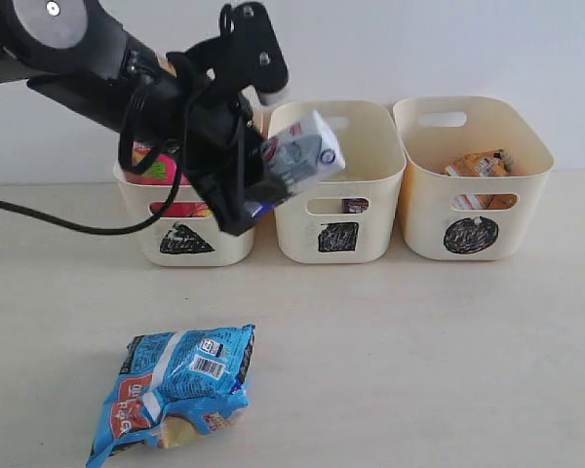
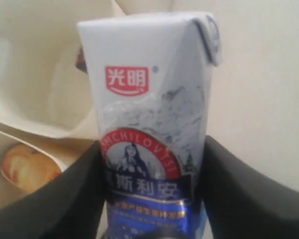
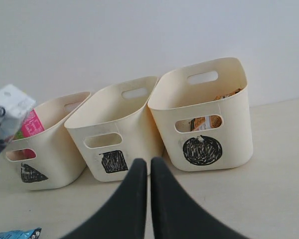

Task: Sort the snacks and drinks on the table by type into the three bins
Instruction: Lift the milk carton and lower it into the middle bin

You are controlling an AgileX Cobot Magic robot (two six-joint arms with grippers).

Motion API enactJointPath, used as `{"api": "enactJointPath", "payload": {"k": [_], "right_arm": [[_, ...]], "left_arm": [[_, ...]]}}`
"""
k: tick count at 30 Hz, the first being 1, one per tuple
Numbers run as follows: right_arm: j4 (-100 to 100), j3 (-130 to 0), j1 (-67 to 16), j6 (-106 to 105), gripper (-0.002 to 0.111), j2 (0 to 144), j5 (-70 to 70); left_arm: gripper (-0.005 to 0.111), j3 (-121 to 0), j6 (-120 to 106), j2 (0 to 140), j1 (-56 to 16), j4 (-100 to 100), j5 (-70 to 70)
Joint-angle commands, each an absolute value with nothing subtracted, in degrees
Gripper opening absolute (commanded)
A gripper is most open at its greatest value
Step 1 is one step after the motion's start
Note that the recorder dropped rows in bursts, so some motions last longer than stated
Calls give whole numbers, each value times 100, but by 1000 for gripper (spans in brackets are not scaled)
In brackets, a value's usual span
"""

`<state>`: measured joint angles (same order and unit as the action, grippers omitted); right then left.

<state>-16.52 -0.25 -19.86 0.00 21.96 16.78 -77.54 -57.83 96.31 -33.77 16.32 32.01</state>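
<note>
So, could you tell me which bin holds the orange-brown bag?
The circle-marked bin, rightmost in the exterior view: the orange-brown bag shows inside it, not in the triangle bin or square bin.

The exterior camera looked from in front of and slightly above the table (image 1: 439,351), facing three bins (image 1: 302,239) lined up along a pale wall (image 1: 468,49). The left wrist camera sat so close to a carton (image 2: 149,124) that it filled most of the frame. The right wrist camera sat low, back from the bins, facing their fronts at an angle; it shared the bins, carton and a blue bag (image 1: 175,385) with the exterior view.
</note>
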Motion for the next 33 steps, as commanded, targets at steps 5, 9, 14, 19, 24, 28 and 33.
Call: {"api": "enactJointPath", "payload": {"k": [5,9,14,19,24,28,33], "right_arm": [[-1594,0,-1955,-56,0,2181,1730],[-1594,0,-1955,-44,0,2181,1730],[-1594,0,-1955,-31,0,2181,1730],[-1594,0,-1955,-45,0,2181,1730],[-1594,0,-1955,-45,0,2181,1730],[-1594,0,-1955,-34,0,2181,1730],[-1594,0,-1955,-33,0,2181,1740]], "left_arm": [[4,-7737,-5789,9958,-3395,3634,-273],[4,-7737,-5617,10255,-3395,3614,-1041],[4,-8063,-5158,10719,-3395,3297,-1217],[4,-8570,-4732,11220,-3395,3189,-1251],[4,-8974,-4529,11649,-3395,3189,-1240],[4,-9239,-4434,11965,-3395,3189,-1240],[4,-9530,-4298,12266,-3395,3189,-1203]]}}
